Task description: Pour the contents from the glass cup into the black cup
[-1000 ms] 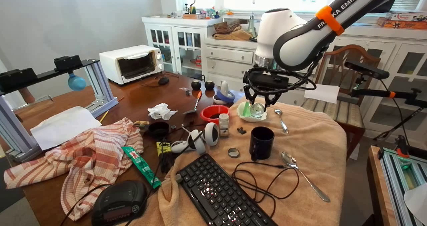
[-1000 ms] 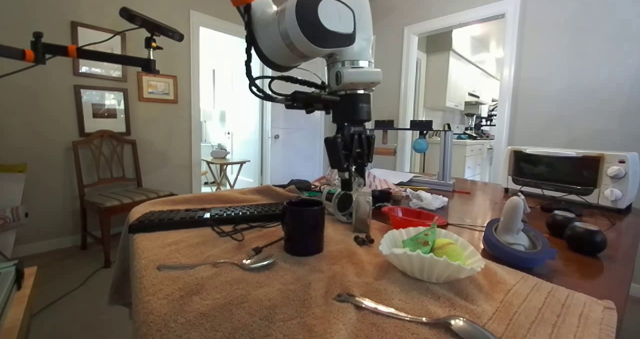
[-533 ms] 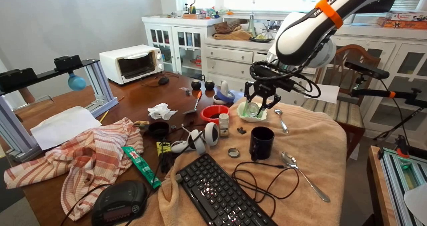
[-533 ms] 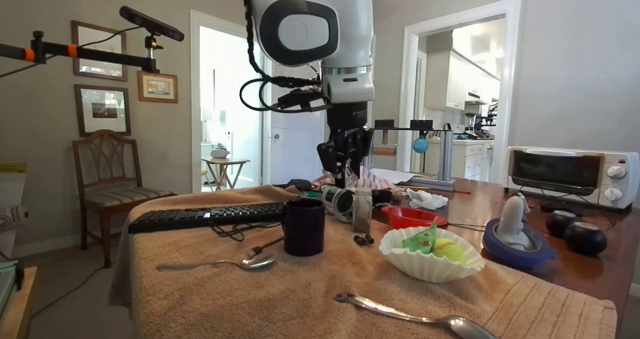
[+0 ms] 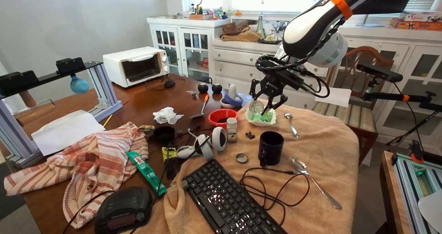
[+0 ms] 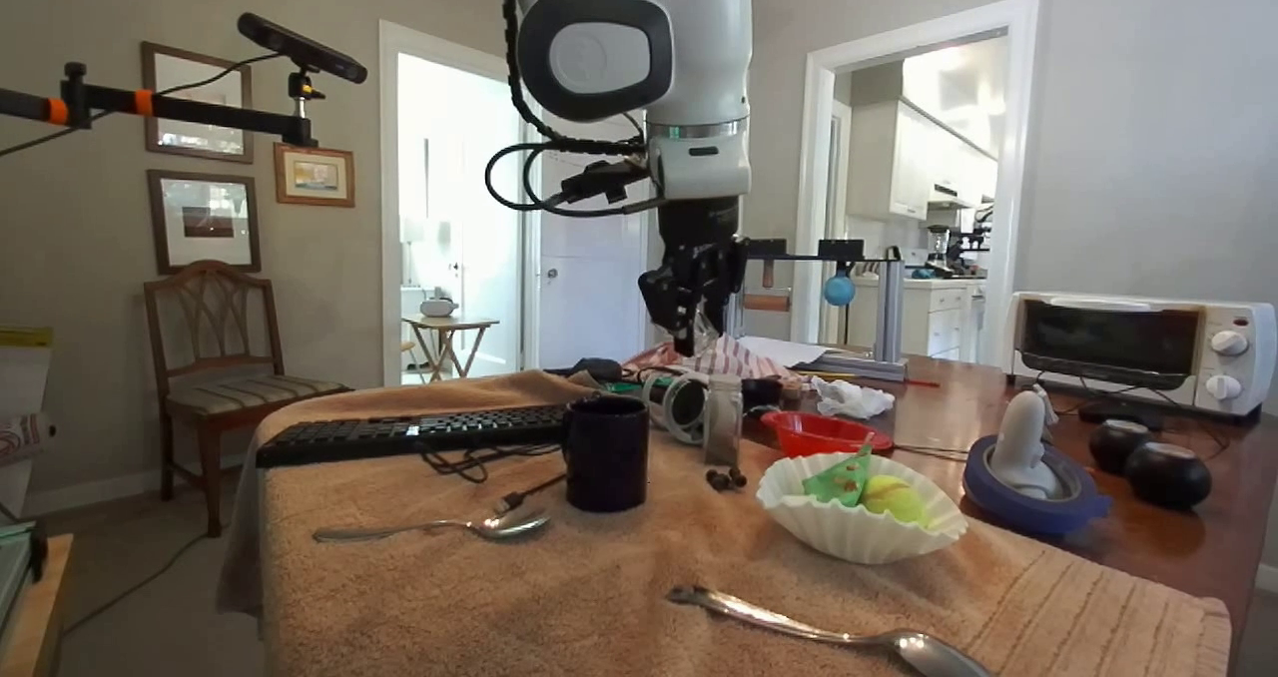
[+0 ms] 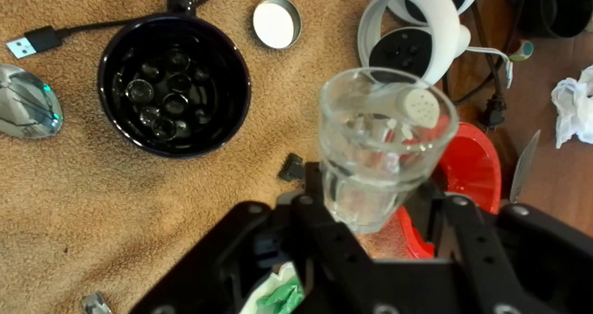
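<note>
The clear glass cup [image 7: 384,133] is held around its lower half by my gripper [image 7: 368,184], fingers pressed on opposite sides of it. Its mouth points toward the wrist camera. Background shows through its wall; I cannot tell whether anything is inside. In an exterior view the glass cup [image 5: 256,108] hangs in the air just above the white fluted bowl, one round end turned toward that camera. The black cup [image 7: 173,84] stands upright on the tan towel, apart from the glass, with several clear round pieces in it. It also shows in both exterior views, as the black cup [image 5: 271,147] and black cup [image 6: 606,452].
A white fluted bowl [image 6: 864,527], a red bowl [image 5: 221,117] and a glass shaker [image 5: 231,129] stand near the black cup. Spoons [image 5: 316,182] lie on the towel. A metal lid [image 5: 241,158], a white controller [image 5: 217,139], a cable and a keyboard [image 5: 228,196] are close by.
My gripper has tilted and risen, carrying the glass cup up and toward the left in an exterior view. The black cup and the other things stay where they were.
</note>
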You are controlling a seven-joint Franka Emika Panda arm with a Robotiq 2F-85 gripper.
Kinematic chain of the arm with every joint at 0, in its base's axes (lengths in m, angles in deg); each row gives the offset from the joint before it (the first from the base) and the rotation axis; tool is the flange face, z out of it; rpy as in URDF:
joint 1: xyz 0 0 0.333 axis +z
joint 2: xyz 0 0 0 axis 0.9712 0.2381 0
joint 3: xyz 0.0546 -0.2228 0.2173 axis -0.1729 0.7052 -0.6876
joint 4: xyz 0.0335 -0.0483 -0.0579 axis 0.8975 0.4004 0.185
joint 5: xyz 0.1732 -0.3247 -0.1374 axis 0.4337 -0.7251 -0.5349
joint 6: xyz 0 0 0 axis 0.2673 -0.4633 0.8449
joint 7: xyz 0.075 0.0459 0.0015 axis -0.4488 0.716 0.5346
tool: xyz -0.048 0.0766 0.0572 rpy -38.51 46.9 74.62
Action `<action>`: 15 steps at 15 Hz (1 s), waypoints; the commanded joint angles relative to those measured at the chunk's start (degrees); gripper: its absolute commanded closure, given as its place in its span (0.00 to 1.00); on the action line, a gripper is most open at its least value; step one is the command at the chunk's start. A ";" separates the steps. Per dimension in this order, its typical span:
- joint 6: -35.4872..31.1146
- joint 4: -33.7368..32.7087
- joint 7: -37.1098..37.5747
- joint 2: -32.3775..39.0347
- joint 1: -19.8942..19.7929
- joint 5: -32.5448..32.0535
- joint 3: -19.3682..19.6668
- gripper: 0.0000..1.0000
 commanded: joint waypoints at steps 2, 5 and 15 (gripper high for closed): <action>8.05 -2.86 -1.61 1.46 5.58 6.77 9.16 0.78; 14.10 -3.47 -1.46 1.76 5.91 10.42 13.35 0.78; 27.17 -6.07 -11.26 6.06 4.37 15.21 22.17 0.78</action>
